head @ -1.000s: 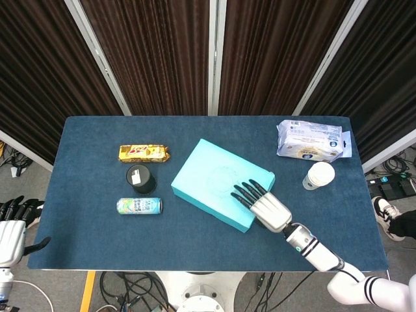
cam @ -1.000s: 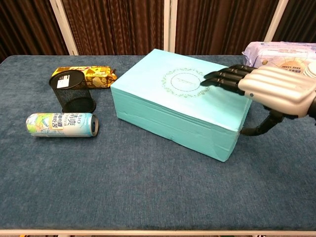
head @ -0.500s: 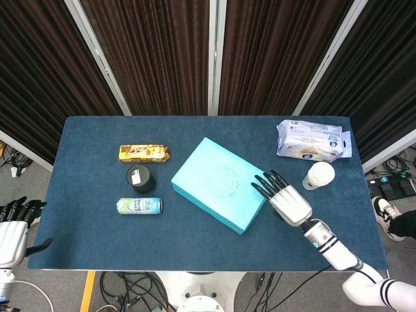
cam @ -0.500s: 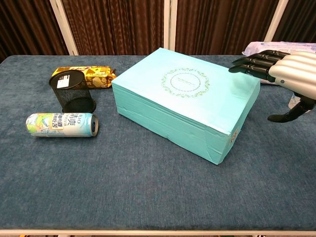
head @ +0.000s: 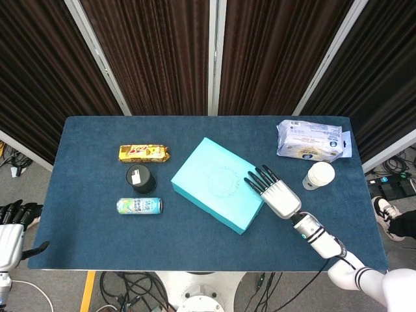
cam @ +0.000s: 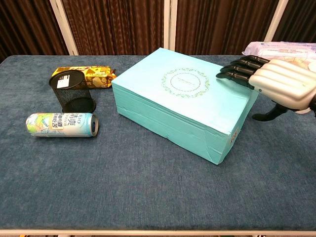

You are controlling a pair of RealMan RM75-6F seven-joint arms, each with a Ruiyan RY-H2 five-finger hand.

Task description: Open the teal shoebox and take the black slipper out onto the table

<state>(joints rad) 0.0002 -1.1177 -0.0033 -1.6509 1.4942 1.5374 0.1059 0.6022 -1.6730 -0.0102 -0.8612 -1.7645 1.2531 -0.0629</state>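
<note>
The teal shoebox (head: pixel 218 184) (cam: pixel 182 101) lies closed in the middle of the table, turned at an angle, its lid printed with a round wreath. My right hand (head: pixel 273 192) (cam: pixel 276 84) hovers at the box's right end, fingers stretched out and apart over the lid's right edge, thumb hanging below beside the box wall; it holds nothing. My left hand (head: pixel 12 224) hangs off the table's left edge, far from the box, fingers spread and empty. The black slipper is hidden from view.
Left of the box are a yellow snack bar (head: pixel 143 153) (cam: pixel 89 76), a black mesh cup (head: pixel 140 179) (cam: pixel 72 91) and a lying drink can (head: pixel 139 206) (cam: pixel 62 125). At the right are a wipes pack (head: pixel 311 140) (cam: pixel 281 49) and a white paper cup (head: pixel 318 175).
My right hand drew back off the lid to the right, then came back left, its fingertips over the lid's right edge. The box turned slightly. The left hand kept still.
</note>
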